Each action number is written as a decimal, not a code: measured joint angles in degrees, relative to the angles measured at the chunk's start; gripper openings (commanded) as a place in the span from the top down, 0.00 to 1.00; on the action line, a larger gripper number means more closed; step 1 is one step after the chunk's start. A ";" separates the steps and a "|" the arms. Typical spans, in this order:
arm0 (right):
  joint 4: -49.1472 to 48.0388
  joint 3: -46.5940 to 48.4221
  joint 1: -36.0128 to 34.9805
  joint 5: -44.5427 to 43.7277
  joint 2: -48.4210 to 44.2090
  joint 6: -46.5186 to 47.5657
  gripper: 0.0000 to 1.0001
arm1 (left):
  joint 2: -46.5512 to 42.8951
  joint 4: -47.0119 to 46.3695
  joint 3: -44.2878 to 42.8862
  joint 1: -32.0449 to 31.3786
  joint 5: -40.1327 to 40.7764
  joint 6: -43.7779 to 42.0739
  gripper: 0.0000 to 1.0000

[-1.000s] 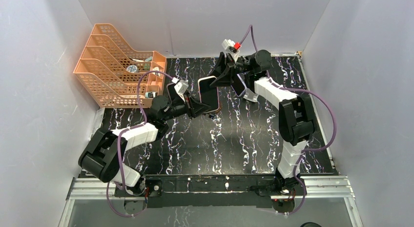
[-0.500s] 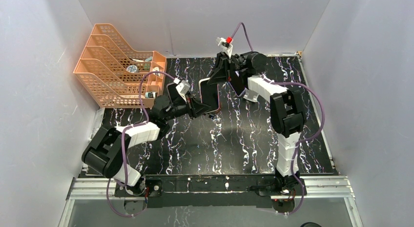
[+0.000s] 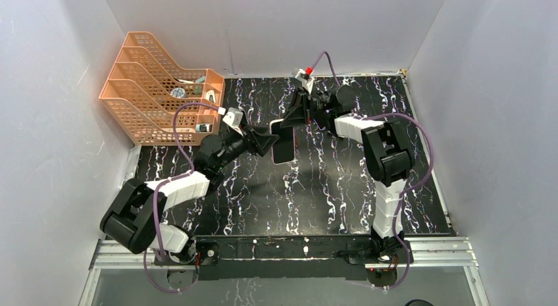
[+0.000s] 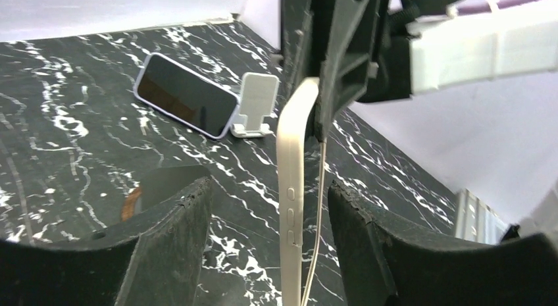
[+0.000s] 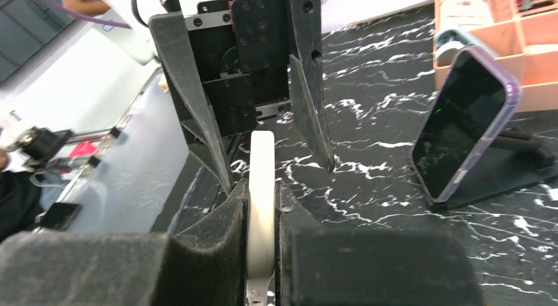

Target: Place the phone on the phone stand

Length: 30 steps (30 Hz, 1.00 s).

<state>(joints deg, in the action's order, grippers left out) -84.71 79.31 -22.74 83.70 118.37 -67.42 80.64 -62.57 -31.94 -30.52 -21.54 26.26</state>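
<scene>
Nearest me, the left fingers (image 4: 174,233) stand spread, one on each side of the cream phone (image 4: 293,187) and clear of it, so they carry nothing. The phone hangs on edge above the worktop (image 4: 79,122), mid-scene. Only the right fingers (image 5: 220,243) hold it, clenched across its faces at one end.

That is a short grip on a long, smooth slab. I'd expect it to swing or slip if the arm turns sharply. The left fingers sit close enough to clip it as they back out.

Farther off to the right waits the small white phone stand (image 4: 258,102), with a purple-cased phone (image 4: 184,94) propped just beside it. A careless descent could knock that neighbour, or shove the light stand.
</scene>
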 measured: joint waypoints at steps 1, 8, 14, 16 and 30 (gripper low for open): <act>1.46 -1.84 0.20 -0.90 -0.83 3.06 0.99 | -0.52 0.17 0.28 0.00 1.20 -0.28 0.36; 18.32 -8.28 0.66 -11.37 -10.95 25.20 0.99 | -4.59 3.58 0.68 0.04 9.81 -2.43 0.35; 27.85 -9.09 0.48 -22.36 -14.91 36.46 0.99 | -4.76 4.96 0.90 0.04 12.44 -3.15 0.34; 31.63 -9.55 0.22 -26.23 -14.93 39.67 0.99 | -4.76 5.20 1.18 0.04 12.90 -3.19 0.34; 44.11 -12.48 0.11 -38.69 -12.31 51.43 0.99 | -4.76 6.99 1.60 0.04 13.66 -4.15 0.34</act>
<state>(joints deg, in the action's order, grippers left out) -40.60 66.83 -22.63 45.01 106.06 -15.99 75.88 -55.57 -30.35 -30.48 -7.88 22.11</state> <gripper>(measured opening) 0.187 0.662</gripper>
